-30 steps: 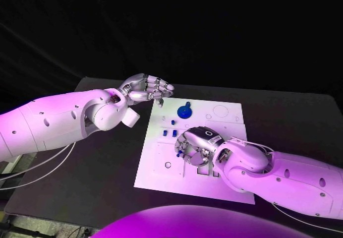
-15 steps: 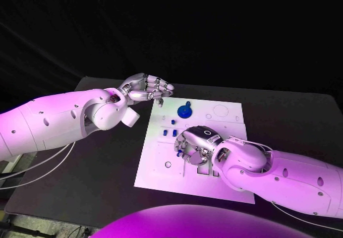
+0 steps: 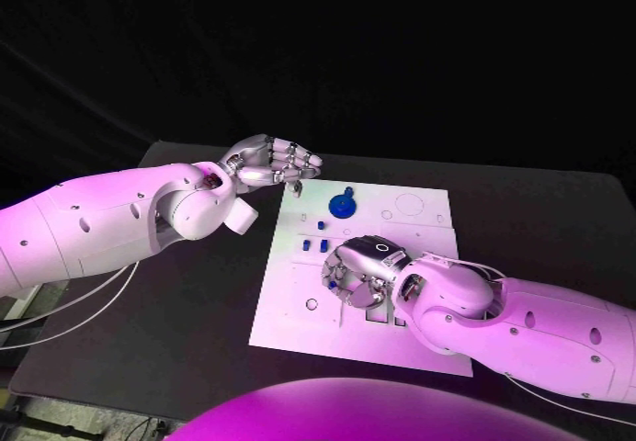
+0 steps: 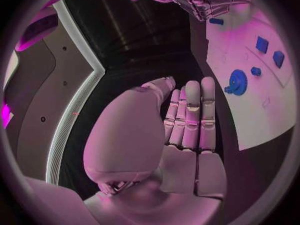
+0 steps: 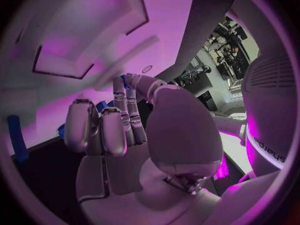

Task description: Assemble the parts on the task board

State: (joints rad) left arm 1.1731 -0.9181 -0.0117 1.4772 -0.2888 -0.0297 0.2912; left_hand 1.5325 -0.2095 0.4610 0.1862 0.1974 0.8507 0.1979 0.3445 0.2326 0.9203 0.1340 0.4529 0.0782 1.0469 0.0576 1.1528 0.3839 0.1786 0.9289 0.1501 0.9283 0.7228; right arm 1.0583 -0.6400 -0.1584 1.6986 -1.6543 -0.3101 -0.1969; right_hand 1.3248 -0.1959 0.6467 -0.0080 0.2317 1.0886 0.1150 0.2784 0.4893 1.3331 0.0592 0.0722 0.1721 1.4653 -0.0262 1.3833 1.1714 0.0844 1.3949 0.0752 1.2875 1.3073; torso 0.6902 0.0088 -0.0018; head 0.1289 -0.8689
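A black surface [image 3: 159,303] carries the white task board [image 3: 299,317]. The right hand [image 3: 360,273] hovers curled over its middle; whether it holds anything, I cannot tell. The left hand [image 3: 272,163], fingers curled on nothing, waits at the far corner. Small blue parts [image 3: 312,246] beside the right hand risk being knocked.

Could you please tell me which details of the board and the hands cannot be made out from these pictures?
- Head view: the silver right hand covers the middle of the white task board, hiding what lies beneath.
- Right wrist view: whether its curled fingers hold a small blue part is unclear.
- Head view: the small blue pieces are too small to tell shapes.
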